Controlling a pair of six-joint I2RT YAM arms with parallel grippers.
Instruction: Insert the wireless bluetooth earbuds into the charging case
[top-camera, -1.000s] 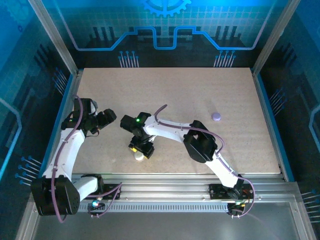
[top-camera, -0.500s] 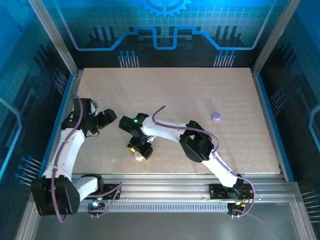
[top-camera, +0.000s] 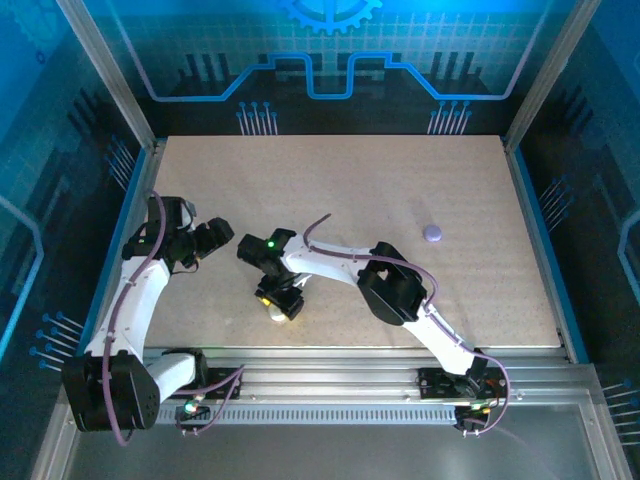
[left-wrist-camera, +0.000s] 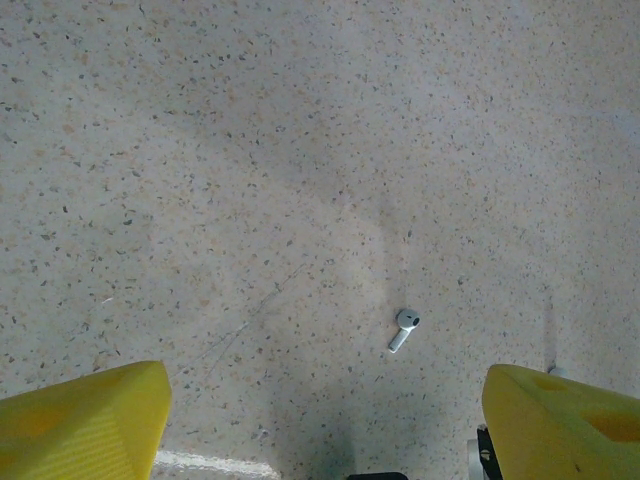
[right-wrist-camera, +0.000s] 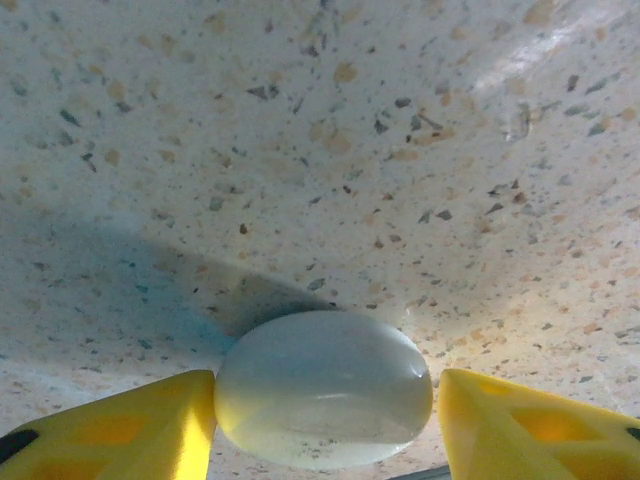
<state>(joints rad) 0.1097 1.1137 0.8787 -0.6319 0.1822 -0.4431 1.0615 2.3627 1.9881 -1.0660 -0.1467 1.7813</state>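
A white, rounded charging case (right-wrist-camera: 322, 365) lies shut on the speckled table, close to its near edge (top-camera: 276, 317). My right gripper (right-wrist-camera: 326, 402) straddles it: the left yellow finger (right-wrist-camera: 130, 425) touches its side, and the right finger (right-wrist-camera: 530, 420) stands a thin gap off. From above, that gripper (top-camera: 279, 304) points down over the case. One small white earbud (left-wrist-camera: 404, 329) lies on the table ahead of my left gripper (left-wrist-camera: 322, 388), nearer its right finger. The left gripper (top-camera: 222, 240) is open with nothing between its fingers.
A small pale purple rounded case (top-camera: 433, 233) sits on the right half of the table. A blue rail (top-camera: 540, 240) borders the table on the right. The arms' mounting rail (top-camera: 330, 372) runs along the near edge.
The right gripper's fingers have narrowed around the white case, and its arm has shifted a little to the left. The left arm has not moved.
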